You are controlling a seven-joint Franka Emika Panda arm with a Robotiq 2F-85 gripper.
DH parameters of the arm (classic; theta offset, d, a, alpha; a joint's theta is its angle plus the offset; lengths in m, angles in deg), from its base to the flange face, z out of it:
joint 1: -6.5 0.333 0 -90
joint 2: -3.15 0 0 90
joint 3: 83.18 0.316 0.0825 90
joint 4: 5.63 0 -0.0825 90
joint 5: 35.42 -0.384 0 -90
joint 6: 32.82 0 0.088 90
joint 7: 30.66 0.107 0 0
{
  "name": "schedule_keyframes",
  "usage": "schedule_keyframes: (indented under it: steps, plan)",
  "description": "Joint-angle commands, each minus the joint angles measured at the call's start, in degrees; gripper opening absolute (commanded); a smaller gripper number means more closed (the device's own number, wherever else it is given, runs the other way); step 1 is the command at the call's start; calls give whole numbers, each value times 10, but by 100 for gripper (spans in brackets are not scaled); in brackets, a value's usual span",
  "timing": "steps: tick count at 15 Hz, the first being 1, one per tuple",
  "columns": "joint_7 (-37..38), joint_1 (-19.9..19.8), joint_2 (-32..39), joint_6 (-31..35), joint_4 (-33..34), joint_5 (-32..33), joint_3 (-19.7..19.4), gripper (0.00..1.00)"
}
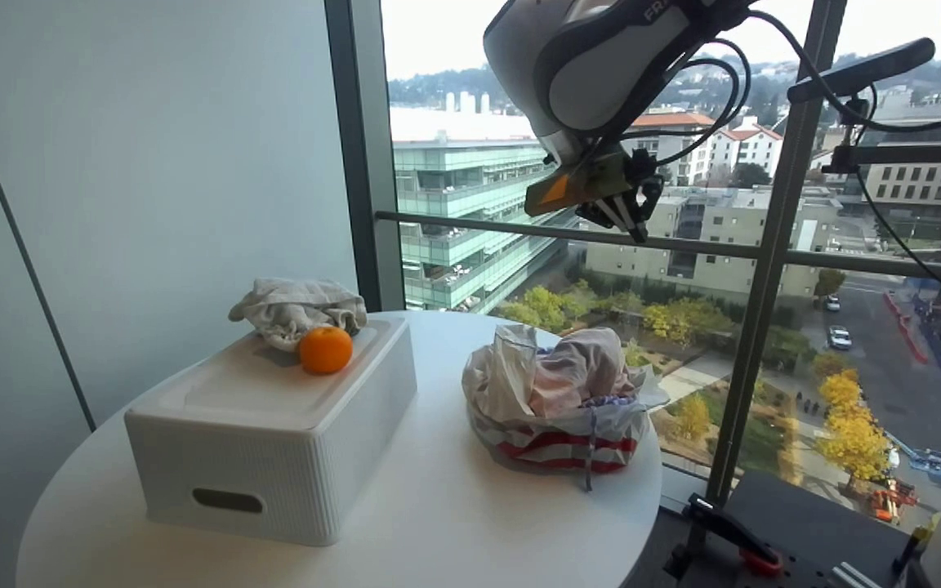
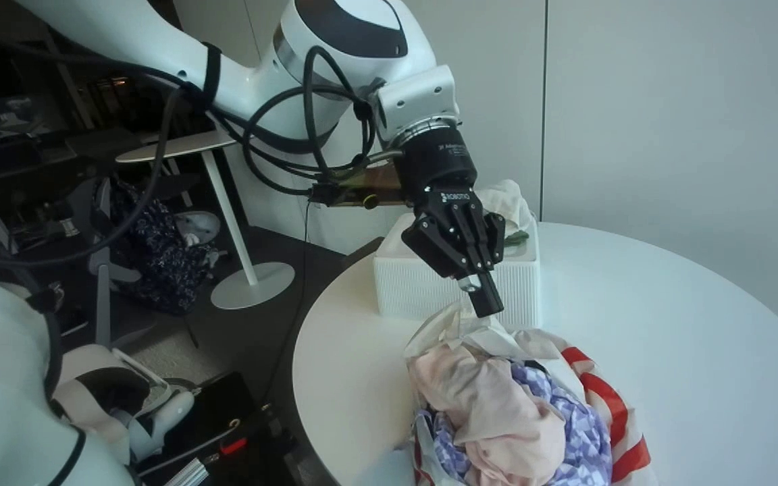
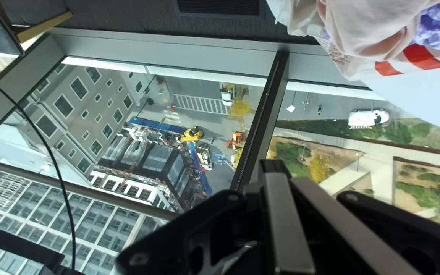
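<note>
Gripper [image 2: 485, 302]: jaws pressed tog., nothing seen between. Pink cloth [image 2: 497, 418] – below jaws, well apart, in striped bag [image 2: 615, 405] – prob. soft, lightwt., non-fragile; best hold: raised fold [image 1: 597, 353], clear of bag.

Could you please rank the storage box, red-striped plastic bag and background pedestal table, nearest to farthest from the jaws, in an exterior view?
1. Red-striped plastic bag: lower than the jaws.
2. Storage box: behind the bag.
3. Background pedestal table: left, farther back.
</note>
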State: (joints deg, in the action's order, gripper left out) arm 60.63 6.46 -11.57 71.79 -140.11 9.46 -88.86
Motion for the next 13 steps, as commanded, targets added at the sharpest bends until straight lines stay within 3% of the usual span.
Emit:
schedule_keyframes:
  steps: [1,3,9,12,13]
  plan:
    - [-29,-9,-32,46,-15,-21,19,4]
    - [-49,-4,-45,113,-31,-44,21,30]
    - [-142,-11,-51,303,-83,-155,18,75]
    - [-214,-16,-66,344,-108,-236,22,97]
    - [-232,-18,-70,341,-112,-257,25,100]
